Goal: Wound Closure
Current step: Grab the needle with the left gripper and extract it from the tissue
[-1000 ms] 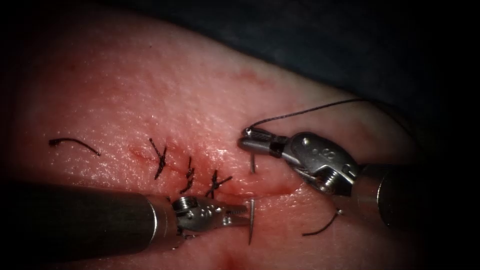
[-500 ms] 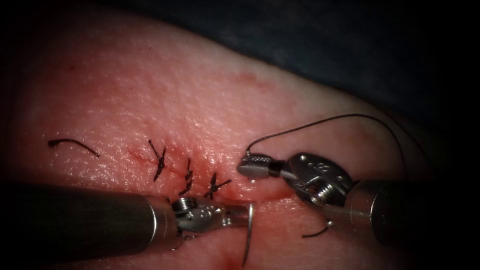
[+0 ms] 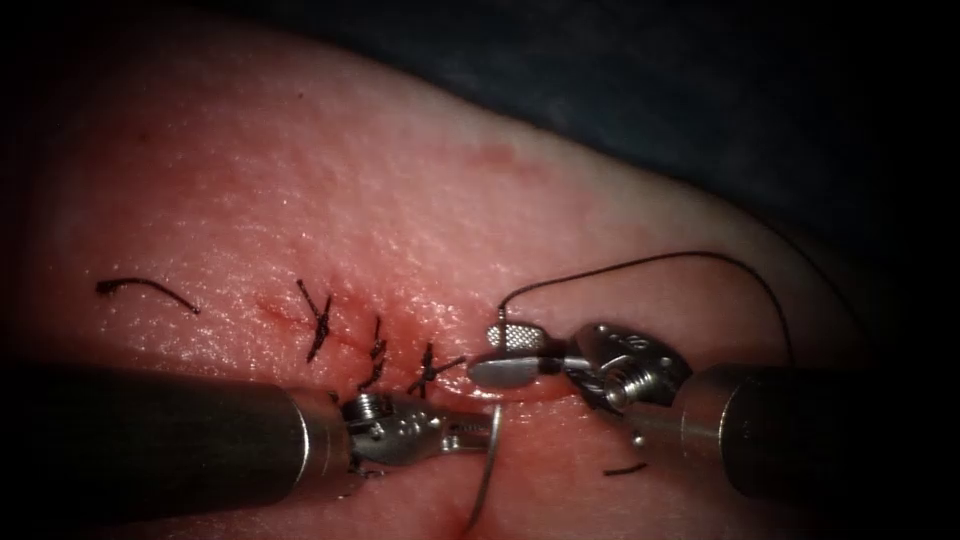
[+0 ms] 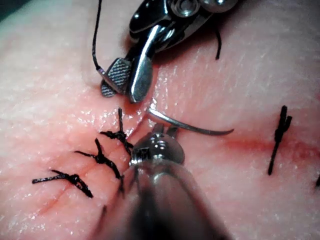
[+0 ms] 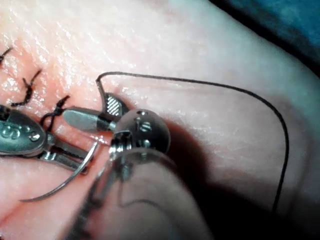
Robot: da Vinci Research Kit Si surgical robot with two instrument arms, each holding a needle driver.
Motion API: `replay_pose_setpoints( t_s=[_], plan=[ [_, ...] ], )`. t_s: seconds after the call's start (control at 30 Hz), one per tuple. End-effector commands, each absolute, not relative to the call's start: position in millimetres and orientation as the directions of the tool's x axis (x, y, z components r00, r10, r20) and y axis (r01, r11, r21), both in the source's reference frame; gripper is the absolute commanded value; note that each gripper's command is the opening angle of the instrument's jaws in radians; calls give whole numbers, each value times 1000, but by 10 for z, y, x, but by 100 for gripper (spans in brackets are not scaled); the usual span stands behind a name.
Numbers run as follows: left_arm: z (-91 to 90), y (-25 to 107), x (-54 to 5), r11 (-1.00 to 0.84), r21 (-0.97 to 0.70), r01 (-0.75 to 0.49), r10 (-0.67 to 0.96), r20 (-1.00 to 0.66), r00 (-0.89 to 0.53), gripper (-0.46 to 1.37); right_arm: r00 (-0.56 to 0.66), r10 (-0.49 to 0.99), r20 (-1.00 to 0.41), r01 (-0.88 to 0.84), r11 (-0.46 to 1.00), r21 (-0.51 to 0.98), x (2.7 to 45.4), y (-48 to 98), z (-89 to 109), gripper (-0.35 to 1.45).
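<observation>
The needle [image 3: 488, 470] is still through the tissue [image 3: 400, 200], its pointed part a thin steel curve hanging below the cut [image 3: 520, 392] toward the near edge of the endoscope view. The left gripper [image 3: 480, 432] is slightly open beside it where it comes out, and the rest of the arc sweeps down and away, free in the air. It looks stiff, light and slick, the sort of thing that would swivel in a grip unless taken on the flatter body of the curve, a little back from either end, and never on the point.

The thread [image 3: 650, 262] looks soft and springy; it arches up from the right gripper [image 3: 505, 352] in a wide loop over the tissue on the right. That gripper sits at the right end of the cut with its jaws parted; I judge it holds nothing, the thread end only lying against the upper jaw.

To the left along the cut stand three tied stitches [image 3: 378, 352]. The tissue itself looks soft, wet and yielding, with red fluid [image 3: 455, 520] along the cut. Two cut ends of thread [image 3: 148, 288] lie loose, one far left, one under the right tool.
</observation>
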State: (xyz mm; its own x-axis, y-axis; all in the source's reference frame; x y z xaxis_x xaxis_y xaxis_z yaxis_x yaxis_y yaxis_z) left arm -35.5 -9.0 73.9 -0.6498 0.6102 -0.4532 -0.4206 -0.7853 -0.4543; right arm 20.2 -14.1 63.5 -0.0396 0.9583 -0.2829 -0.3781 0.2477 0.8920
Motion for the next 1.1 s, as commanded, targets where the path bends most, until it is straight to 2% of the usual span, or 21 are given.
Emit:
replay_pose_setpoints(
  t_s=[0.03,0.1,0.3,0.43,0.53,1.0,1.03,1.07,1.1],
  plan=[
    [740,-90,-354,-805,-438,-400,585,-471,-660,-13,-54,949,-309,-380,267,886,196,-139,637,112],
    [740,-90,-354,-821,-426,-379,562,-487,-669,-16,-46,936,-350,-390,306,869,186,-132,640,113],
    [739,-90,-356,-900,-359,-249,423,-577,-698,-25,-91,923,-373,-432,300,850,145,-115,648,114],
    [735,-91,-358,-937,-299,-180,335,-619,-711,-2,-121,918,-377,-456,286,843,126,-116,652,106],
    [726,-88,-361,-954,-259,-149,288,-657,-697,5,-138,916,-377,-466,276,841,119,-119,658,103],
    [702,-93,-383,-967,-234,-104,246,-731,-637,16,-134,918,-374,-455,278,846,119,-129,666,95],
    [700,-92,-386,-967,-233,-101,244,-738,-629,30,-130,918,-375,-450,282,847,119,-132,669,92],
    [700,-92,-387,-967,-233,-99,243,-741,-626,35,-127,918,-375,-447,284,848,119,-133,670,91],
    [699,-91,-387,-968,-232,-97,241,-745,-622,47,-125,918,-375,-445,286,849,119,-134,671,89]
  ],
)
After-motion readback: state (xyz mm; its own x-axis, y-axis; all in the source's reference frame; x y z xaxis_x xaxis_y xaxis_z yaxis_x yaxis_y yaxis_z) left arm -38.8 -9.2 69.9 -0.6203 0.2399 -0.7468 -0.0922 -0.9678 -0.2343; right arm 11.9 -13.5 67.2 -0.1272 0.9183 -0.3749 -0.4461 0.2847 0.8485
